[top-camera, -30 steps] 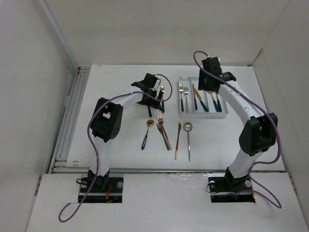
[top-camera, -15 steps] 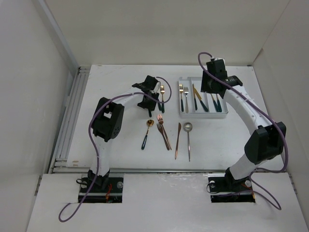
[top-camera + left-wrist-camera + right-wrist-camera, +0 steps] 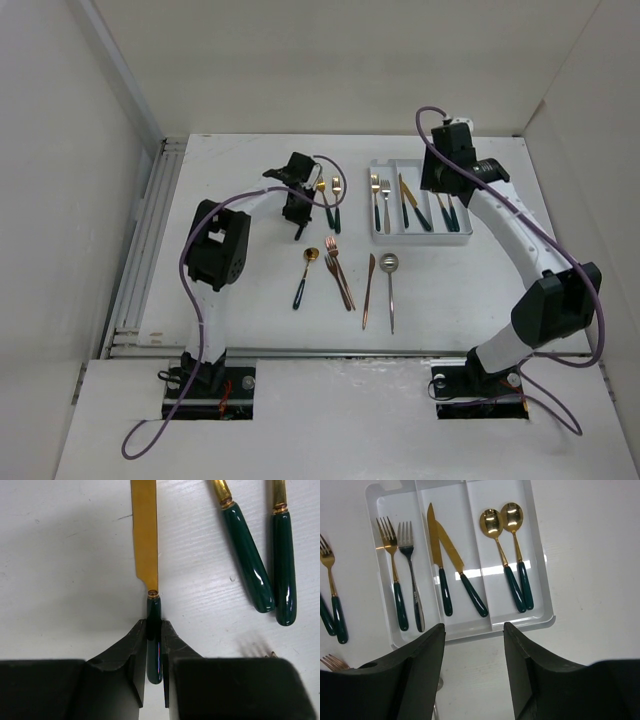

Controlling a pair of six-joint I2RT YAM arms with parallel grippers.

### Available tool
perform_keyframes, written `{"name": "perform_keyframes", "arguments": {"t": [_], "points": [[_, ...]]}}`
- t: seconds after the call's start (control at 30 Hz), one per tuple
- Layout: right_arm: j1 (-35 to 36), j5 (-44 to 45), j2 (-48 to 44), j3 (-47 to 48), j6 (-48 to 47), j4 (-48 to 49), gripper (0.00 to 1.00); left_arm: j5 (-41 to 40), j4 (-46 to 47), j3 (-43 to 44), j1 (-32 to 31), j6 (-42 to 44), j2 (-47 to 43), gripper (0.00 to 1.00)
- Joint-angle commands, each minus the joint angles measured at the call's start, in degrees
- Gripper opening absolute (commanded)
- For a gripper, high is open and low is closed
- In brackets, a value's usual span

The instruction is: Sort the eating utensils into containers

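Observation:
My left gripper [image 3: 154, 630] [image 3: 297, 208] is shut on the dark green handle of a gold knife [image 3: 145, 535] that lies on the table, blade pointing away. Two green-handled gold forks [image 3: 247, 560] [image 3: 329, 203] lie just right of it. The white tray [image 3: 540, 622] [image 3: 420, 237] holds two forks [image 3: 395, 580], two knives [image 3: 447, 575] and two spoons [image 3: 507, 565], one kind per compartment. My right gripper [image 3: 474, 626] [image 3: 447, 195] hovers open above the tray's near edge, with nothing between its fingers.
Nearer the bases lie a green-handled gold spoon [image 3: 305, 275], copper forks [image 3: 338, 272], a copper knife [image 3: 368, 290] and a silver spoon [image 3: 390, 290]. White walls enclose the table on the left, back and right.
The left gripper has closed on the knife handle and shifted slightly left. The right arm has swung a little right and back over the tray, its jaws unchanged.

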Motion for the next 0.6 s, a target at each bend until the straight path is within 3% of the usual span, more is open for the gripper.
{"name": "perform_keyframes", "arguments": {"t": [0.0, 0.1, 0.27, 0.4, 0.47, 0.57], "points": [[2.1, 1.1, -2.0, 0.6, 1.2, -1.0, 0.56, -1.0, -5.0, -2.3, 1.7, -0.9, 2.6, 0.00], [6.1, -1.2, -2.0, 1.3, -0.3, -1.5, 0.56, -0.5, -5.0, -2.3, 4.4, -1.5, -0.1, 0.00], [15.5, -11.7, -0.2, 2.5, -3.0, 3.8, 0.72, 4.6, -4.2, 0.4, 8.8, -2.1, -9.7, 0.00], [20.4, -27.9, 0.3, 0.9, -1.1, 18.5, 0.76, 8.9, -1.5, 0.9, 9.3, -0.4, -18.5, 0.00], [21.0, -32.3, 1.0, -0.7, 2.8, 28.4, 0.76, 10.2, 1.4, 0.1, 9.3, -0.4, -21.7, 0.00], [22.2, -35.8, 3.6, 0.3, 5.6, 35.0, 0.76, 12.9, 4.0, -2.0, 8.7, -0.4, -27.1, 0.00]]}}
